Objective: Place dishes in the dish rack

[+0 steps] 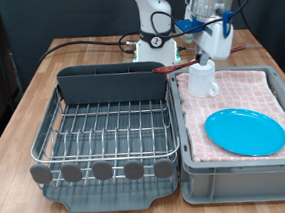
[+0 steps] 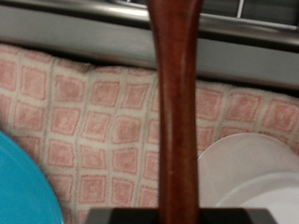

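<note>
The reddish-brown wooden spoon [image 2: 177,112] fills the middle of the wrist view, close to the camera and held in my gripper. In the exterior view my gripper [image 1: 208,56] hangs just above the white mug [image 1: 200,79], and the spoon's end [image 1: 170,71] sticks out towards the dish rack [image 1: 104,125]. The mug stands on the checked cloth in the grey crate. The light-blue plate [image 1: 245,133] lies flat on the cloth nearer the exterior view's bottom. The wrist view shows the plate's edge [image 2: 14,187] and the mug's rim [image 2: 248,177]. The rack holds no dishes.
The grey crate [image 1: 239,173] with the checked cloth [image 2: 93,121] sits right of the rack. The dark grey cutlery bin [image 1: 110,84] stands along the rack's far side. Cables and the arm's base [image 1: 157,40] are behind it. The wooden table [image 1: 22,107] shows on the exterior view's left.
</note>
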Available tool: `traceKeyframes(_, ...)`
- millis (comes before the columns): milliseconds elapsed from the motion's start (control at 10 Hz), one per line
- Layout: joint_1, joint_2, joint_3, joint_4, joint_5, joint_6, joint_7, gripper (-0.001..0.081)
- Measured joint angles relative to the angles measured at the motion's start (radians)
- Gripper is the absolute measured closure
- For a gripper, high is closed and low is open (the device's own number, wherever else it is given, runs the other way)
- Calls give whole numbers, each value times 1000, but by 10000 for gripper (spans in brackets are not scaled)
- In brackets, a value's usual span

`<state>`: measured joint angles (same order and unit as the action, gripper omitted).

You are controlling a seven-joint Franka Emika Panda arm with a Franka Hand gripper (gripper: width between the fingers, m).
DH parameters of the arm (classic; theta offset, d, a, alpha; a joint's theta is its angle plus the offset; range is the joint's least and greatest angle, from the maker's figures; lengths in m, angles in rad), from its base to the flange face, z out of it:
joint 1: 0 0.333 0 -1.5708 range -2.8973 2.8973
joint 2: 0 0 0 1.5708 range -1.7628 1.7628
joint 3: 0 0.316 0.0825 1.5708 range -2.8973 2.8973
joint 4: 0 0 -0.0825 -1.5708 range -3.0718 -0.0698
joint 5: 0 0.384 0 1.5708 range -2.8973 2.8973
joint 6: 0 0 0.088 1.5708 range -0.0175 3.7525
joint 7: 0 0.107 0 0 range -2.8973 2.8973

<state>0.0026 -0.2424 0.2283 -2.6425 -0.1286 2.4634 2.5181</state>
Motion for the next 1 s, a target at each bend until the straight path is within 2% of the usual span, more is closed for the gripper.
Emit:
traceKeyframes(200, -1, -63, -34, -57, 3, -12, 1, 720)
traceKeyframes(600, -1, -211, -95, -146, 9, -93, 1, 720)
traceKeyframes(800, -1, -202, -98, -143, 9, -85, 1, 720)
traceKeyframes(1000, -3, -201, -131, -149, 9, -85, 2, 720)
